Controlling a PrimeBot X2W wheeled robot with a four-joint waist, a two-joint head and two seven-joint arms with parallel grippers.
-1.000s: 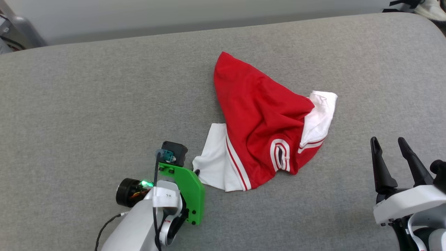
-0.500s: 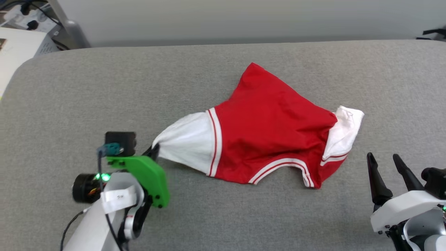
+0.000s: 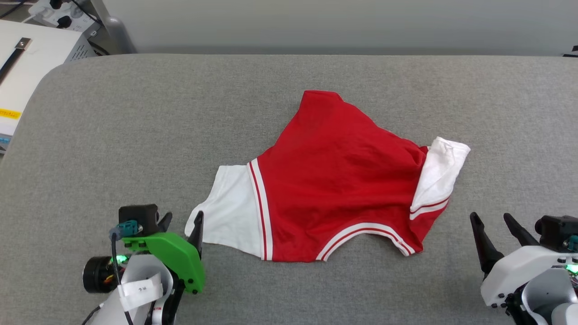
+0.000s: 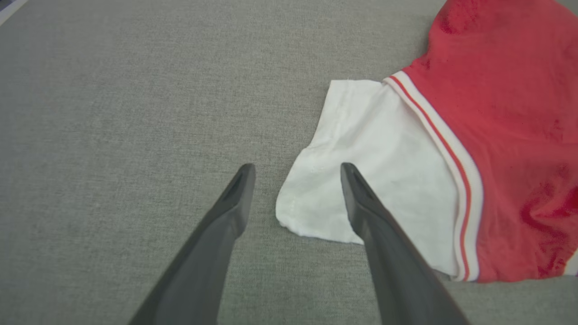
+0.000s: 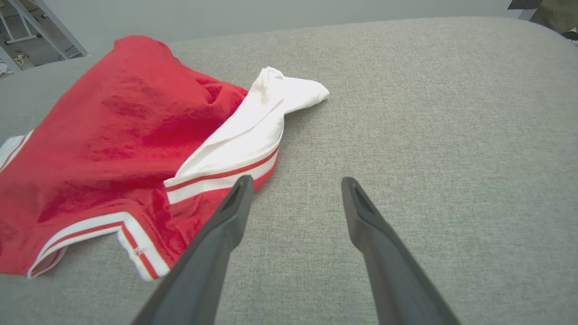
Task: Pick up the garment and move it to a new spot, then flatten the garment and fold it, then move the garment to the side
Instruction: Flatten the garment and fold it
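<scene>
Garment (image 3: pixel 334 180): red, white sleeves, lying near the middle of the grey surface (image 3: pixel 135 135). Plain side up, no lettering seen.

Left claw (image 3: pixel 184 216): fingers apart. A second ago it was pinched on the near sleeve (image 3: pixel 228 212); now that sleeve is let go and lies flat, its cuff corner between the fingers. The wrist view does not settle whether it is touched.

Right claw (image 3: pixel 490 216): fingers apart, empty, just beside the striped hem corner.

Reading: the move to a new spot looks done; flattening comes next.

Condition: body partly spread. The far sleeve (image 3: pixel 440 167) is bunched and folded over the red, and the top corner is peaked.

Edges and room: the garment is well apart from every edge. There is broad bare grey to the left and beyond it, and less on the right. The rounded far-left corner has a white cabinet (image 3: pixel 31 58) past it. Either claw has room to pull outward.
</scene>
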